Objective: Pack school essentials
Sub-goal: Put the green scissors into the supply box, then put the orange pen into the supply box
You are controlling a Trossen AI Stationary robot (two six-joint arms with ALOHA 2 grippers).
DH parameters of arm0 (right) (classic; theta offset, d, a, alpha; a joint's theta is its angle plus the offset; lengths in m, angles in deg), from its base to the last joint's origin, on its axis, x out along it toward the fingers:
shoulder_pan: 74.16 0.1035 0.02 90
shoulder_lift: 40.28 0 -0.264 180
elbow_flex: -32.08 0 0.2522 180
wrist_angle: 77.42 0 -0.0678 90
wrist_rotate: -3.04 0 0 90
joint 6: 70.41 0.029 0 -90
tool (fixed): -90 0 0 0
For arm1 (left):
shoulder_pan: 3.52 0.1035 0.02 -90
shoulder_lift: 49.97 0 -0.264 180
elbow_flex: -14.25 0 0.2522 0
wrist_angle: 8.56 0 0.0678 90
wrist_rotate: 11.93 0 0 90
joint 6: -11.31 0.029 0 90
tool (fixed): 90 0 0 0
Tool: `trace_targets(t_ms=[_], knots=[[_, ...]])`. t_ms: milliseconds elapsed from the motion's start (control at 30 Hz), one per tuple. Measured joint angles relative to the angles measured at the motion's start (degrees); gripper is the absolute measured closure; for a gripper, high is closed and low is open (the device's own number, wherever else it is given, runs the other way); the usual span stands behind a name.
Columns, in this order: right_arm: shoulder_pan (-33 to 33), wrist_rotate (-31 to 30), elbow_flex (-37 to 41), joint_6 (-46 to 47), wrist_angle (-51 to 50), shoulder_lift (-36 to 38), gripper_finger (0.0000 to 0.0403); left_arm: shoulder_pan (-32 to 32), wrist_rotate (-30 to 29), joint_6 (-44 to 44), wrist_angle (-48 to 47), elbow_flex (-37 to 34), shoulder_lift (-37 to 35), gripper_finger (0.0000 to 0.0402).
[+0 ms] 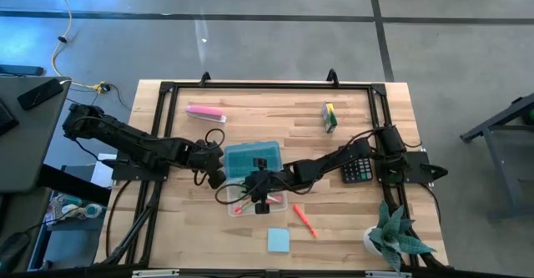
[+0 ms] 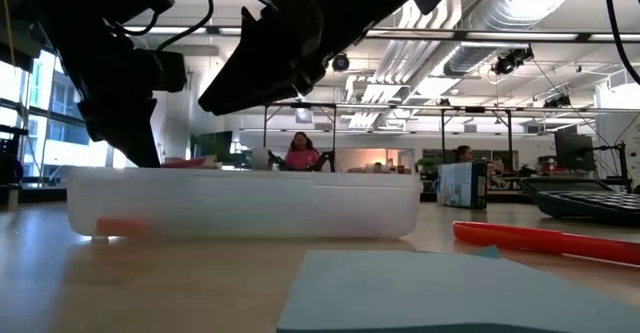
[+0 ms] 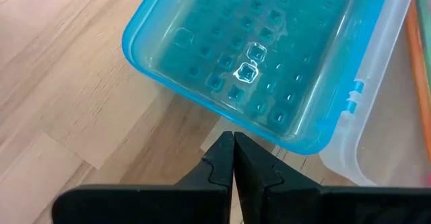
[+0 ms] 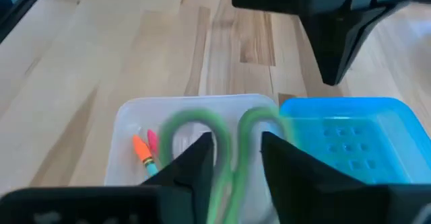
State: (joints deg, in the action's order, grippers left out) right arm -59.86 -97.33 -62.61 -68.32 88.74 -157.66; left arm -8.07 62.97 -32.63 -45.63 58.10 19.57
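- The wooden desk is being spanned by a black frame, with both dark arms reaching in toward the middle.
- A clear box is being kept at the desk's middle, with a blue lid lying just beside it on the far side; in the left wrist view the lid is seen upturned, touching the clear box's rim.
- A spiky green plant is being kept at the near right corner, and a black calculator is lying near the right arm's base.
- The right hand is being held over the clear box, its fingers opening around the green-handled scissors, whose loops are sticking out above the box.
- The left hand is being held low just beside the lid's left edge, its fingers pressed together on nothing.
- A light-blue note pad is lying near the front edge, well apart from the box.
- A pink item is lying at the far left, and a green-yellow block at the far right.
- An orange-red pen is lying to the right of the box and the note pad.
- Small orange and pink pieces are lying inside the box, beside the scissors.
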Motion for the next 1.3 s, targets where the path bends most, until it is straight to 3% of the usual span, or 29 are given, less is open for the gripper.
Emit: trace_targets(t_ms=[233, 533, 733, 967, 1300], knots=[[0.0, -0.5, 0.0, 0.5, -0.8, 0.1, 0.0233, 0.0, 1.0, 0.5, 0.0, 0.0, 0.0, 0.0401], [-0.4, -7.4, 0.0, 1.0, -9.9, 5.3, 0.0231, 0.0, 1.1, 7.4, 0.2, 0.0, 0.0, 0.0401], [-0.4, -13.1, 0.0, 6.8, -19.3, 11.0, 0.0231, 0.9, 1.8, 13.7, 0.4, 0.0, -1.5, 0.0401], [-0.4, -18.6, 0.0, 14.5, -30.8, 15.4, 0.0231, 4.4, 3.0, 20.1, 0.4, 0.0, -5.5, 0.0401], [-0.4, -22.7, 0.0, 17.6, -45.2, 25.6, 0.0231, 10.7, 4.2, 23.2, 2.7, 0.0, -12.6, 0.0401]])
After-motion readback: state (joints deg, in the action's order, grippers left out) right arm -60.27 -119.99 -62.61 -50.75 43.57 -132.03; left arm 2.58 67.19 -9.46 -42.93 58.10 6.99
